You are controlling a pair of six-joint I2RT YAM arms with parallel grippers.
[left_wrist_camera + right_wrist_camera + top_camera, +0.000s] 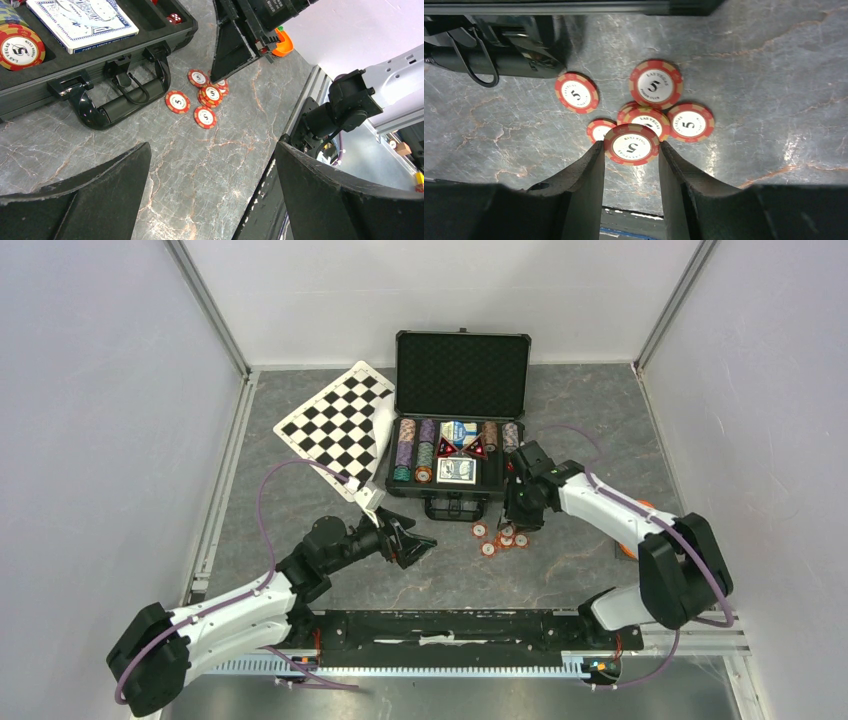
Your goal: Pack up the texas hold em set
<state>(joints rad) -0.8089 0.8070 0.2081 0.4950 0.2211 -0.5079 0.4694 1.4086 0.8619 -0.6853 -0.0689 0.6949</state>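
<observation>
The black case (462,348) lies open at the back, its tray holding rows of chips (415,450), card decks (456,470) and dice. Several red "5" poker chips (497,537) lie loose on the table in front of its handle (125,102). My right gripper (631,144) is shut on one red chip (631,147) by its edges, just above the loose pile (655,84). It is hidden in the top view (517,515). My left gripper (212,150) is open and empty, well above bare table left of the chips (206,95).
A black-and-white checkered board (340,425) lies left of the case, with a white sheet (383,430) between them. An orange object (282,42) sits on the table beyond the right arm. Grey walls enclose three sides.
</observation>
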